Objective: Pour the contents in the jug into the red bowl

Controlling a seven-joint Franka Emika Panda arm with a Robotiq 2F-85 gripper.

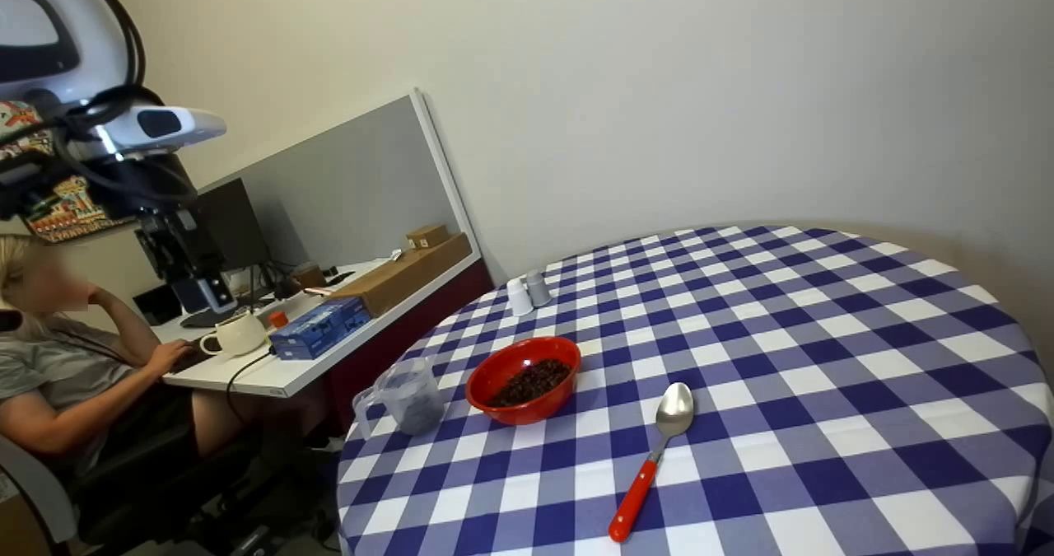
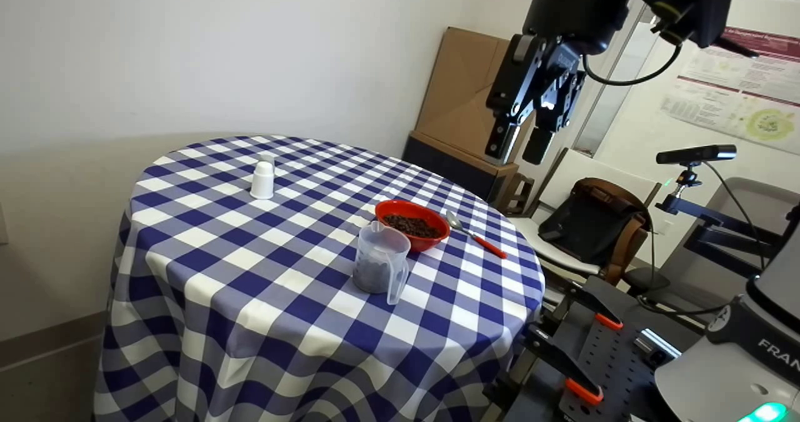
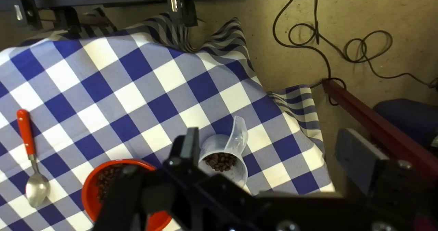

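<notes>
Just beside the red bowl (image 1: 535, 409), with a strip of blue-and-white checked cloth (image 1: 782, 375) between the two, the jug (image 1: 414, 401) is shown standing upright. Dark brown beans (image 3: 220, 161) are seen within the jug in the wrist view, and similar beans are contained in the red bowl. The jug's handle is there directed away from the red bowl. Above the level of the red bowl and well apart from it, the gripper (image 2: 517, 152) is held in the air, its fingers (image 3: 190, 145) spread wide. The jug is situated lower than the gripper and well apart from it; in the wrist view it is framed between the fingers and partly covered by the gripper. Across the red bowl from the jug, a spoon (image 1: 647, 472) with a red handle is laid on the cloth. Farther from the red bowl, beyond it in an exterior view, two small pale objects (image 1: 520, 298) are placed close together. Left of the red bowl in an exterior view, past the cloth's edge, a person (image 1: 62, 375) is seated at a desk (image 1: 288, 375).
</notes>
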